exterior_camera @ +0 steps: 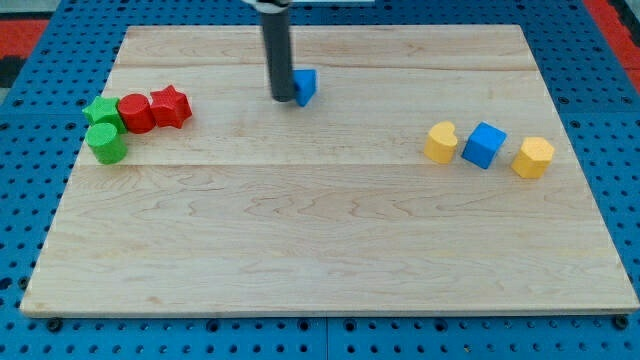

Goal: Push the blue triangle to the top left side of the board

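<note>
The blue triangle point(306, 86) lies on the wooden board point(330, 240) near the view's top, a little left of centre. My rod comes down from the top edge and partly hides the triangle's left side. My tip point(282, 99) rests on the board touching the triangle's left edge.
At the view's left edge sit a green star point(102, 111), a green cylinder point(106, 144), a red cylinder point(135, 113) and a red star point(170, 106), clustered together. At the right lie a yellow heart point(440, 142), a blue cube point(485, 145) and a yellow hexagon point(532, 157).
</note>
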You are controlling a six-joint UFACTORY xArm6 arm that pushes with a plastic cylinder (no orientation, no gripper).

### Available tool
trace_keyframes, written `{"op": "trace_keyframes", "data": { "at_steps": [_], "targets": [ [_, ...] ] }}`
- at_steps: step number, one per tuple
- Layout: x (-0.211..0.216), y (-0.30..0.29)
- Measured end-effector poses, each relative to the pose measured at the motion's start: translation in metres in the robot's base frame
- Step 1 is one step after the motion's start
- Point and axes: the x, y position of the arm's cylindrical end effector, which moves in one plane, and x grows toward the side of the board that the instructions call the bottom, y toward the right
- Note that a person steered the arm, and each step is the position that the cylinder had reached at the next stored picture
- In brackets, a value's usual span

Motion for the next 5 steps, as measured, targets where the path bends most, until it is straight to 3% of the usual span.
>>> {"op": "trace_keyframes", "data": {
  "at_steps": [1,2,3,4,5],
  "targets": [
    [0.026,-0.008],
    [0.002,0.05],
    [-0.031,-0.02],
    [-0.113,-0.089],
    [-0.105,-0.07]
  ]
}}
